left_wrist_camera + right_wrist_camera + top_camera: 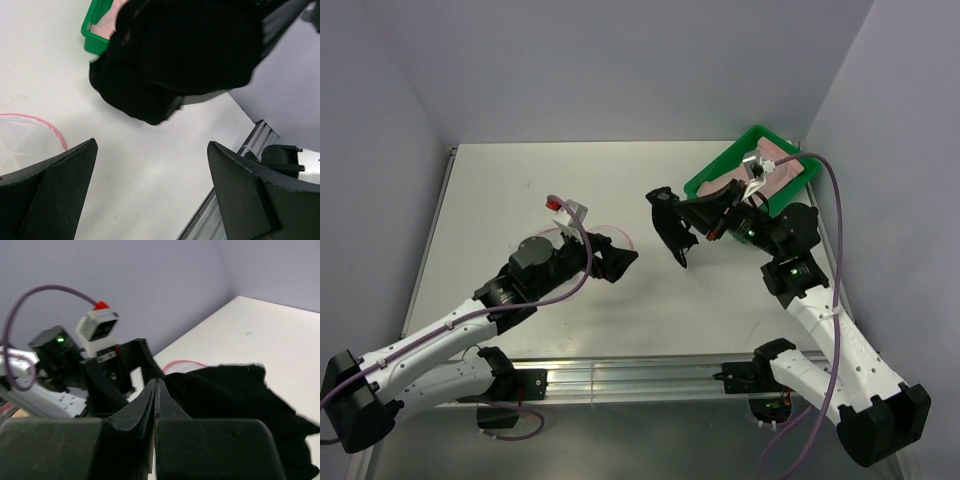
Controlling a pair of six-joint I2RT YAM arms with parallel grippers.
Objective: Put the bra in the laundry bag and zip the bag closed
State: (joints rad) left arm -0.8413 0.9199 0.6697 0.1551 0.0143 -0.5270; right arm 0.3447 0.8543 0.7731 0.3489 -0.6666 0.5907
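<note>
The black bra [670,228] hangs high above the table's middle, and my right gripper [700,212] is shut on its edge. In the right wrist view the jaws [156,382] are pressed together, with the bra [240,400] bunched to their right. In the left wrist view the bra [185,55] fills the top. The laundry bag [618,232], white mesh with a pink rim, lies flat under my left arm. Its rim shows in both wrist views [50,129] [182,362]. My left gripper [623,262] [151,145] stands wide open over bare table beside the bag, with nothing between its fingers.
A green tray [720,172] [92,40] holding pink cloth [782,165] sits at the back right, close behind my right wrist. A metal rail [640,372] runs along the near table edge. Grey walls close in on the left, back and right.
</note>
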